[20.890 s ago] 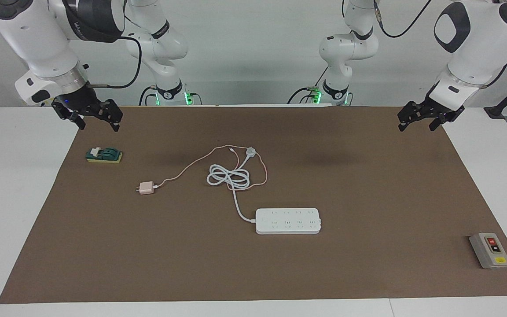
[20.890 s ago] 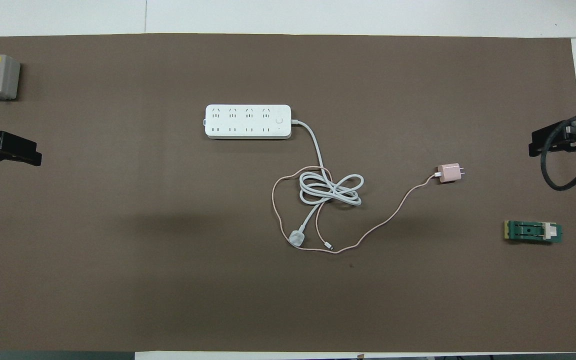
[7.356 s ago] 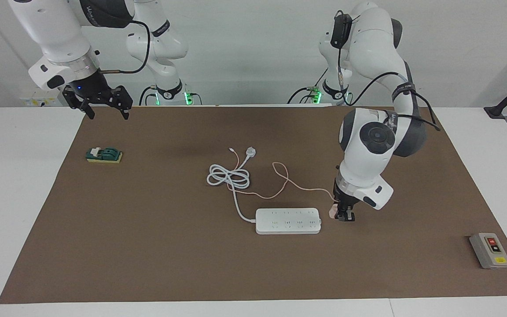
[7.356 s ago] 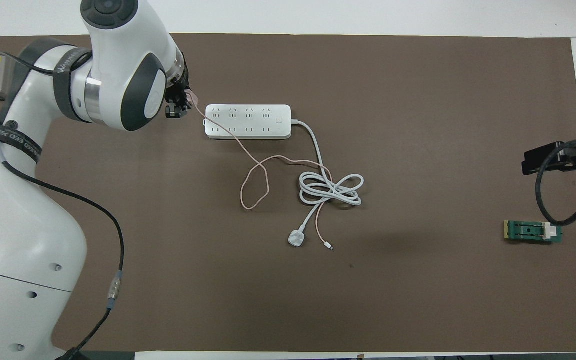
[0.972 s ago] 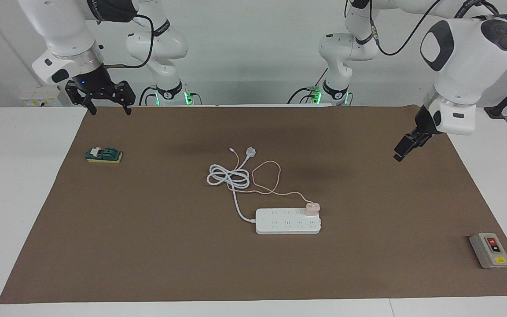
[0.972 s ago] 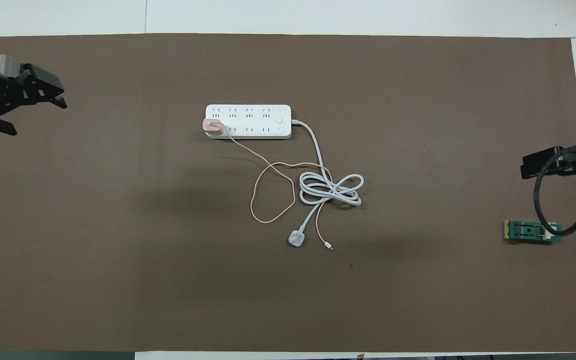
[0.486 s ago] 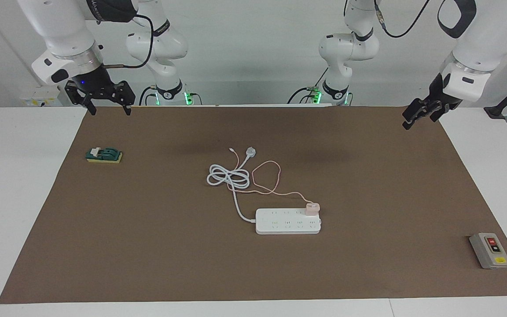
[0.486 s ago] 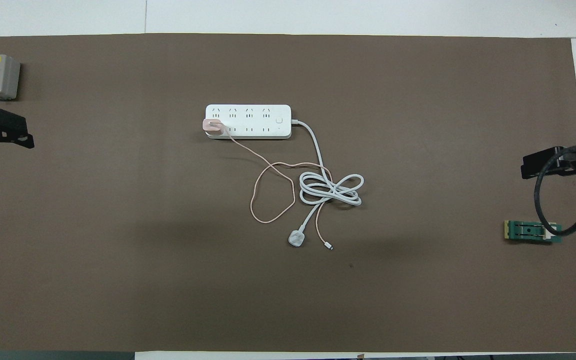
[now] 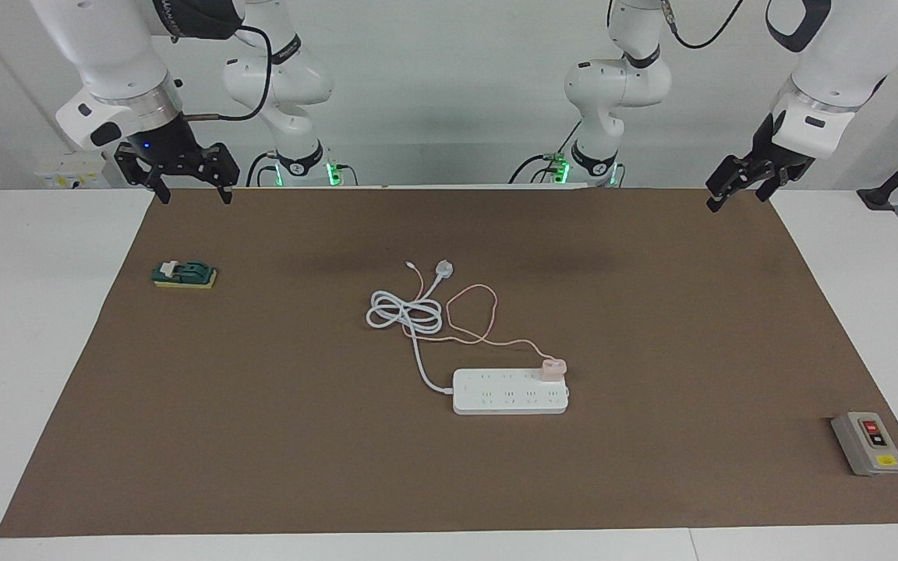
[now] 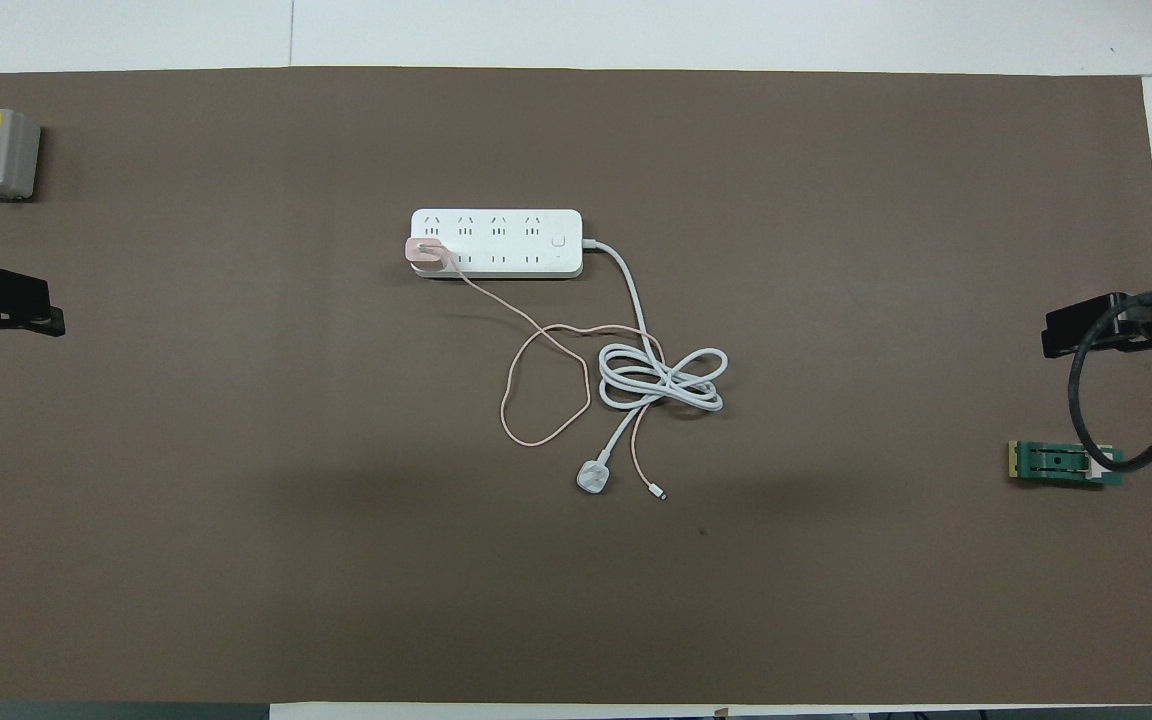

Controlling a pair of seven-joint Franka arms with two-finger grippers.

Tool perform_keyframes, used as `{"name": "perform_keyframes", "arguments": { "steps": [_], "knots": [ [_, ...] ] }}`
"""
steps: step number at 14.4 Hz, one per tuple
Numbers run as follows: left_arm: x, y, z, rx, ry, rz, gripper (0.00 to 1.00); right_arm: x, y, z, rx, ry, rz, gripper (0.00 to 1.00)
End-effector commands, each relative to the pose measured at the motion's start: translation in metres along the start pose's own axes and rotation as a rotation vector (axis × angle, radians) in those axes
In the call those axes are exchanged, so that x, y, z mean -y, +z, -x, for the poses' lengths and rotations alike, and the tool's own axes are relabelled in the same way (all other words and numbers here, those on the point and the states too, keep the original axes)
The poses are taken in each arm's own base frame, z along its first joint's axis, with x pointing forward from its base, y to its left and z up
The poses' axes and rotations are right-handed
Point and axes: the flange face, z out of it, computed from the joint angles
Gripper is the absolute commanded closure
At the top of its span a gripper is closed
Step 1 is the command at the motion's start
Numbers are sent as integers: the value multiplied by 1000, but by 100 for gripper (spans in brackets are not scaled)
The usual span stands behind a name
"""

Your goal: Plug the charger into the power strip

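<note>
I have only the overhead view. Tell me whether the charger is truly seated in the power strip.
Observer: In the facing view the charger stands upright on the power strip, at the end toward the left arm, with no prongs showing.
Operator: Report the left claw's height.
Observer: The left claw hangs high above the middle of one side of the mat, open and empty.
Operator: Now the right claw.
Observer: The right claw is raised above the middle of the mat's other side, open, holding nothing.
</note>
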Motion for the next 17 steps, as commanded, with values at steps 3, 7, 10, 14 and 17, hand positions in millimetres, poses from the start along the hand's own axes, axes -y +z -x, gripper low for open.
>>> {"name": "perform_keyframes", "arguments": {
  "steps": [3, 7, 10, 14, 17],
  "knots": [
    [-4, 1, 5, -17, 69, -9, 0, -4, -3, 7, 10, -26, 9, 0],
    [-5, 3, 9, 16, 251, -8, 0, -4, -3, 7, 10, -26, 9, 0],
    [-6, 2, 10, 18, 277, -6, 0, -4, -3, 7, 10, -26, 9, 0],
    [-8, 4, 13, 41, 276, 18, 0, -4, -3, 7, 10, -26, 9, 0],
    [-7, 3, 14, 47, 270, 18, 0, -5, -3, 7, 10, -24, 9, 0]
  ]
}}
